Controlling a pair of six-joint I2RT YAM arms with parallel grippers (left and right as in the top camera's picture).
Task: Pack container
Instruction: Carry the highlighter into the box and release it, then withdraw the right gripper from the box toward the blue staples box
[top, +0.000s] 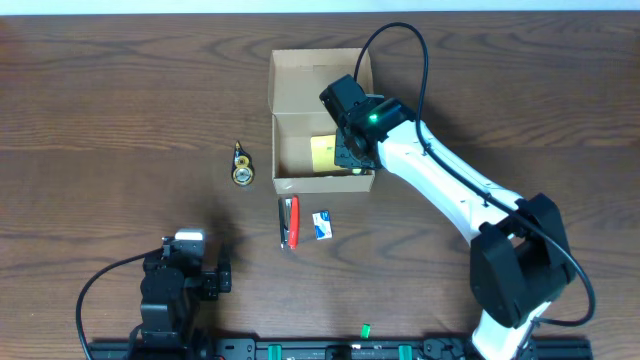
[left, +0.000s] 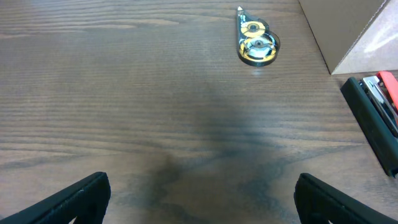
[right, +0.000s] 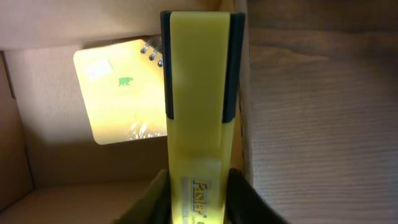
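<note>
From above, the brown box (top: 312, 80) sits open on the surface (top: 120, 100) with its lid laid back. The right claw (top: 352, 150) hangs over the box's right side. A yellow notepad (top: 322, 152) lies inside the box. A tape roller (top: 241, 167) lies left of the box. A red and black stapler (top: 289, 221) and a small blue and white thing (top: 322, 225) lie just in front of the box. The left claw (top: 190, 255) is well apart from the box, to the front left.

The left wrist view shows the left claw (left: 199, 205) spread wide with nothing in it. Ahead are the tape roller (left: 256, 43), a box corner (left: 354, 31) and the stapler (left: 373, 121).

The right wrist view shows the right claw (right: 199, 196) squeezing a yellow marker (right: 199, 93) just inside the box's right wall (right: 244, 124), above the notepad (right: 121, 93).
</note>
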